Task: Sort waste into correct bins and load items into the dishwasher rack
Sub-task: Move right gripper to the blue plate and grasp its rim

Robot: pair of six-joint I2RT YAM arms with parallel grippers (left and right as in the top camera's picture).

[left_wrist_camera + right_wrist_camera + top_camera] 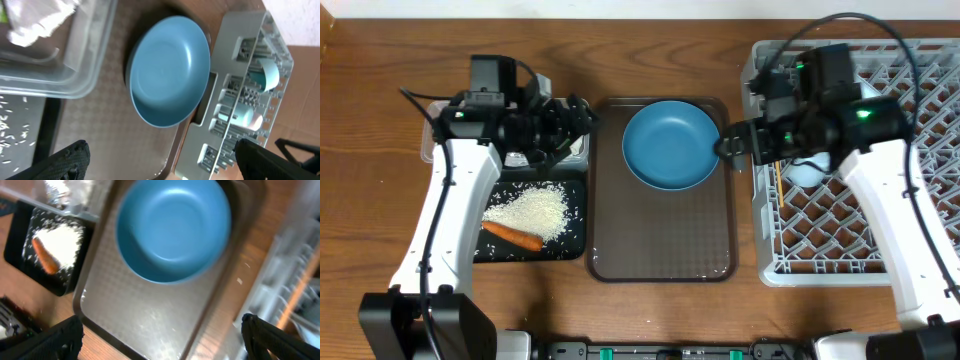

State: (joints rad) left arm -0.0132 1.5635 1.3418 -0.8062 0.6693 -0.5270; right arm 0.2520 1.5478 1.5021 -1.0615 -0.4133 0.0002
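Looking down on the table, you have the blue plate (670, 145) lying flat at the far end of the brown tray (660, 240), close to its right edge, with nothing gripping it. Your right gripper (730, 145) hovers over the narrow strip between that tray and the grey rack (850, 230), just beside the plate's right rim; its wrist view shows both fingers spread wide with nothing between them. Your left gripper (588, 115) hangs at the tray's far left corner, over the right end of the clear tub (426, 150), and its fingers are also spread wide and empty.

The tub sits at the far left of the table, and the left wrist view shows a crumpled white wad (35, 22) inside it. Touching the tub's near side, the black tray (576, 235) holds a heap of rice (528, 212), with the carrot (512, 236) lying at the heap's near edge and loose grains scattered around.

The rack fills the right edge of the table. A light-blue cup (265, 75) stands among its pegs, and a second pale cup (243, 116) is beside it; you cannot tell its colour for sure. Thin chopsticks (777, 205) lie along the rack's left side.
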